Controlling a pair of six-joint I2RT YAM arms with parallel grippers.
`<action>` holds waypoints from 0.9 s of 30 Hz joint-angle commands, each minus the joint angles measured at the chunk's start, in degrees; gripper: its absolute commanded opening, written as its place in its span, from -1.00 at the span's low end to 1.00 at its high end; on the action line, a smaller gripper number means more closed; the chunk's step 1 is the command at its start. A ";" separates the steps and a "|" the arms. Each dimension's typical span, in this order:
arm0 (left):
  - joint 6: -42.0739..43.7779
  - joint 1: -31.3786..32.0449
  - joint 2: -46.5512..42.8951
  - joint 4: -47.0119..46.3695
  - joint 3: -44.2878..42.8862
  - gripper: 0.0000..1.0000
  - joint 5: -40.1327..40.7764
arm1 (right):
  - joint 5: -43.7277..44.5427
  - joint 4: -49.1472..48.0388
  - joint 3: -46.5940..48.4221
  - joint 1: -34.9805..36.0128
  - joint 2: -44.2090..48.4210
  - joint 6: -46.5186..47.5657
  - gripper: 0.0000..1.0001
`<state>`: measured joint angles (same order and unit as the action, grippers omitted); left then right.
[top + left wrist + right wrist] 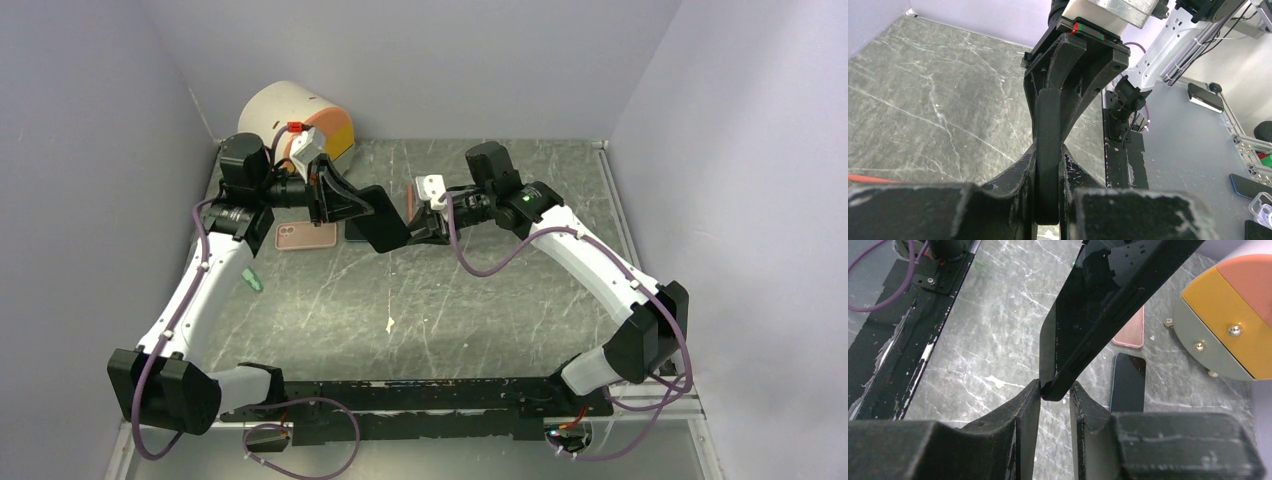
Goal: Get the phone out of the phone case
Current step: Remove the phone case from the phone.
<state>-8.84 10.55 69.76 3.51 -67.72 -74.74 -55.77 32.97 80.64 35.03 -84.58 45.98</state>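
Observation:
A black phone in its black phone case (385,225) hangs in the air over the middle of the table, held between both arms. My left gripper (350,205) is shut on its left end; in the left wrist view the case edge (1048,145) runs straight up between my left gripper's (1048,200) two fingers. My right gripper (1054,392) pinches the lower corner of the case (1098,305) at its very fingertips, with the glossy screen side facing left. The case stands tilted in the right jaws.
A pink phone case (306,236) and a dark phone (1128,382) lie flat on the table under the held phone. A large cream, orange and yellow drum (295,120) stands at the back left. A teal scrap (250,280) lies by the left arm.

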 commanded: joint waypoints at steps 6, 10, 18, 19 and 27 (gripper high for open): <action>-2.24 -0.09 -0.77 -5.02 -2.52 -0.95 -1.75 | 0.62 1.85 0.83 0.17 0.24 3.27 -0.36; -2.47 -0.09 -0.75 -5.28 -2.62 -0.95 -1.62 | 0.66 2.38 0.99 0.16 -0.10 3.82 -0.34; -6.41 -0.09 0.03 -8.80 -2.54 -0.95 -2.63 | 1.21 3.58 1.71 0.20 -0.59 5.29 -0.49; -6.80 -0.09 0.28 -8.51 -2.81 -0.95 -2.91 | 1.27 3.61 1.87 0.18 -0.67 5.34 -0.54; -8.56 -0.09 2.05 -3.75 -5.27 -0.95 -4.39 | 4.49 2.85 4.05 1.28 -0.62 7.48 -0.93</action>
<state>-14.44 10.50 72.05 -0.49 -68.75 -76.77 -53.63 37.32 81.25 35.29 -85.30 50.00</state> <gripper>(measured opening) 0.180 0.208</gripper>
